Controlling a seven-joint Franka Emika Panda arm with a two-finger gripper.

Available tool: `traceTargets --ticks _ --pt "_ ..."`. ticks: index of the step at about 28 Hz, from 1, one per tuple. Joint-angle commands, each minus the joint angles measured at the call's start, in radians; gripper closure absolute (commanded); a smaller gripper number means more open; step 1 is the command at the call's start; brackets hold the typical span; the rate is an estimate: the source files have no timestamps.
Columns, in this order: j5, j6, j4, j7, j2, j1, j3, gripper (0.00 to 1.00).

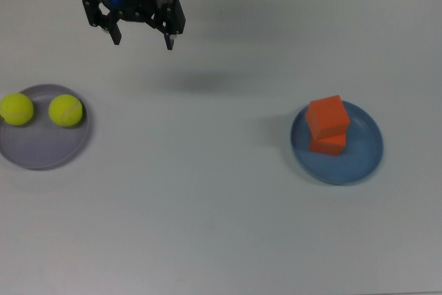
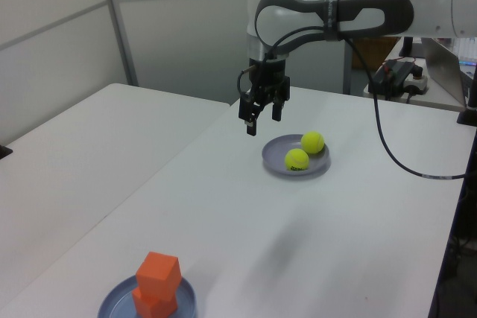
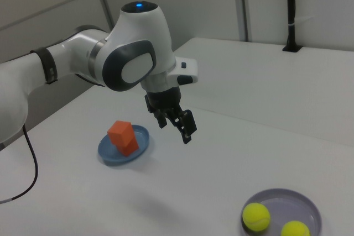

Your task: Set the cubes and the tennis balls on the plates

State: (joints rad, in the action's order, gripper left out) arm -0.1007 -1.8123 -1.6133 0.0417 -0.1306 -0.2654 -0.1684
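The gripper (image 1: 143, 38) hangs above the white table (image 1: 228, 226), clear of the surface, with both fingers spread apart and nothing between them. In the top view it sits near the upper left, between the two plates but well apart from each. Its shadow falls on the table just below it in the top view.

The lavender plate (image 1: 38, 153) lies at the top view's left edge. Both tennis balls (image 1: 65, 110) rest on it, side by side along its upper part, close together without visibly touching. One ball sits near the plate's rim at the far left of the top view; the other sits toward the plate's right side.

The blue plate (image 1: 359, 160) lies at the top view's right. Both cubes (image 1: 326, 117) rest on it, one stacked on the other. The upper cube is turned slightly and offset, overhanging the lower one. In the left view, the stack (image 2: 158, 273) stands near the plate's centre.
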Motion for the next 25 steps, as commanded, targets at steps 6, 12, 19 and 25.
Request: traceTargets --ticks 6,12,19,25 --pt "0.007 0.008 -0.025 0.043 0.034 0.006 0.006 0.0" --pt "0.007 0.01 -0.025 0.05 0.034 0.006 0.006 0.0" --pt "0.007 0.01 -0.025 0.044 0.039 0.006 0.006 0.0" --pt "0.007 0.01 -0.028 0.041 0.049 0.006 0.006 0.0"
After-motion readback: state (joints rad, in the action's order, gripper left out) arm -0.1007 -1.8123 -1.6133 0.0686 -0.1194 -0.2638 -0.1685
